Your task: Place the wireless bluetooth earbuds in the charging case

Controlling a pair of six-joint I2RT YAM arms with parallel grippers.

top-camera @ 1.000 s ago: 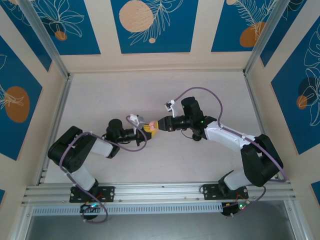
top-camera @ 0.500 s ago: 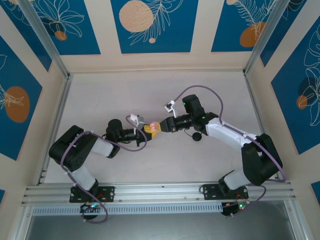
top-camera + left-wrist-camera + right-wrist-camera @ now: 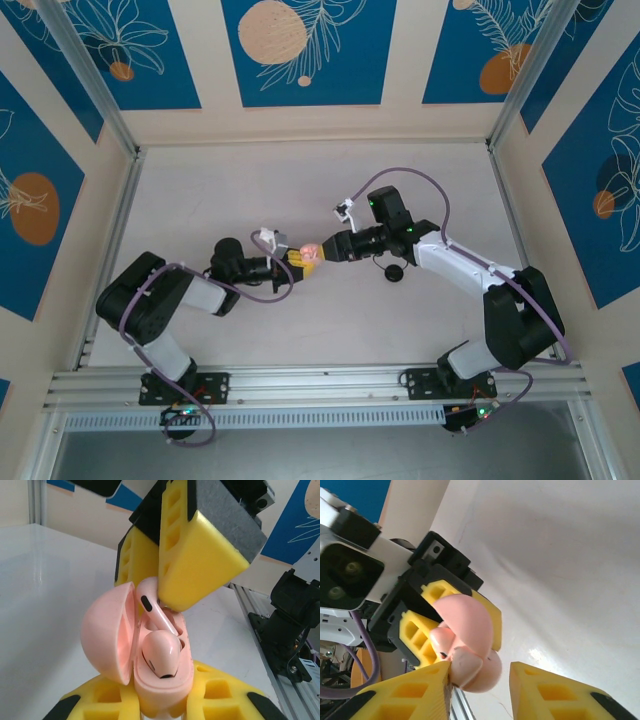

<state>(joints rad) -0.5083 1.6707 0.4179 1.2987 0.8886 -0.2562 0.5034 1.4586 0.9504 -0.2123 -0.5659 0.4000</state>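
Note:
My left gripper (image 3: pixel 162 702) is shut on the pale pink charging case (image 3: pixel 165 685), whose lid (image 3: pixel 107 630) hangs open to the left. One pink earbud (image 3: pixel 160 655) sits in the case. A second pink earbud (image 3: pixel 151 604) has its stem down in the other slot and its head standing above the rim, touching a yellow finger (image 3: pixel 200 560) of my right gripper. In the right wrist view my right gripper (image 3: pixel 480 672) stands open around the case (image 3: pixel 475 630): its left pad rests against the earbud, its right pad is apart. From above, both grippers (image 3: pixel 293 261) (image 3: pixel 322 250) meet at mid-table.
A small black round object (image 3: pixel 394 272) lies on the white table (image 3: pixel 250 190) just under my right forearm. Aluminium frame rails (image 3: pixel 110 250) border the table at the left, right and near edges.
My right gripper's jaws have opened, letting go of the second pink earbud at the case. The right arm has shifted slightly; the left gripper has kept still with the case.

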